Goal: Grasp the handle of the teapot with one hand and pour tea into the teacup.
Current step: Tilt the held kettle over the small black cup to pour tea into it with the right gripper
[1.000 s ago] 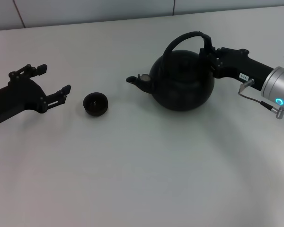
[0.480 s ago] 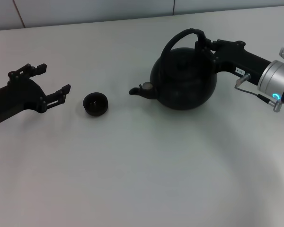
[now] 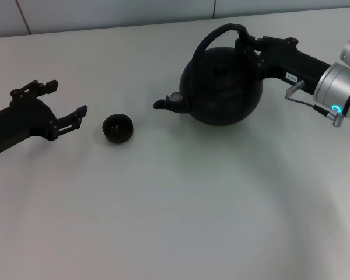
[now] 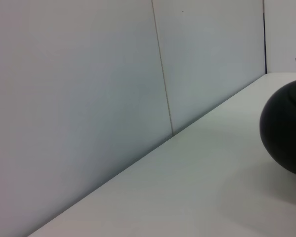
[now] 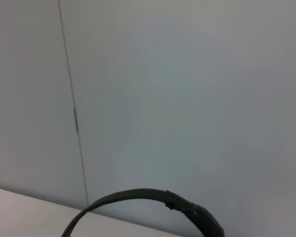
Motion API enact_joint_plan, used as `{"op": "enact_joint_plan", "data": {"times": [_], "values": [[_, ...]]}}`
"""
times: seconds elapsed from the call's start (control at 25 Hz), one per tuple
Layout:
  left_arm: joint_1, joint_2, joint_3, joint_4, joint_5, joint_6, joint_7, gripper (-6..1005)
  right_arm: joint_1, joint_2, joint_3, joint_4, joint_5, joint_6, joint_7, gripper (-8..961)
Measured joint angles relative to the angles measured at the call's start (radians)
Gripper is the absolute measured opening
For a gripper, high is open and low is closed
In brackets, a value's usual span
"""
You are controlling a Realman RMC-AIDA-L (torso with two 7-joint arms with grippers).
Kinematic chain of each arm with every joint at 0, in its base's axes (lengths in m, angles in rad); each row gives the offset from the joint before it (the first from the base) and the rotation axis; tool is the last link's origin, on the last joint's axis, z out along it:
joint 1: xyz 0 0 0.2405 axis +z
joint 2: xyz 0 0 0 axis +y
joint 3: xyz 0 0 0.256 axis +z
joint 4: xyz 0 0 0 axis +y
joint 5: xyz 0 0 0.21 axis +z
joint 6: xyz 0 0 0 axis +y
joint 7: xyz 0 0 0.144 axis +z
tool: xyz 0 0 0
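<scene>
Two pincers, head view: the right pincer (image 3: 245,44) is pinched on the handle (image 3: 213,39) at its right end; the left pincer (image 3: 61,105) is spread, low on the table (image 3: 175,210), left of the teacup (image 3: 117,128).
Teapot (image 3: 221,84): near the table's far edge, spout toward the teacup, well apart from it.
Open room: bare table in front.
Label: a small white tag on the right arm, unreadable.
Left wrist view: the teapot's belly (image 4: 286,128) is seen beside the wall.
Right wrist view: the handle's arc (image 5: 148,200) is seen against the wall.
</scene>
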Motion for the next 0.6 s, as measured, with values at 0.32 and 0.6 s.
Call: {"op": "enact_joint_plan", "data": {"times": [0.32,0.6], "values": [[0.012,0.0,0.001,0.007,0.0,0.021,0.0,807,0.051,-0.001,-0.002,0.007,-0.003,0.009,-0.014,140],[0.044,0.002,0.002,0.034,0.001,0.108,0.0,806,0.077,-0.006,-0.016,0.006,-0.016,0.011,-0.026,140]]}}
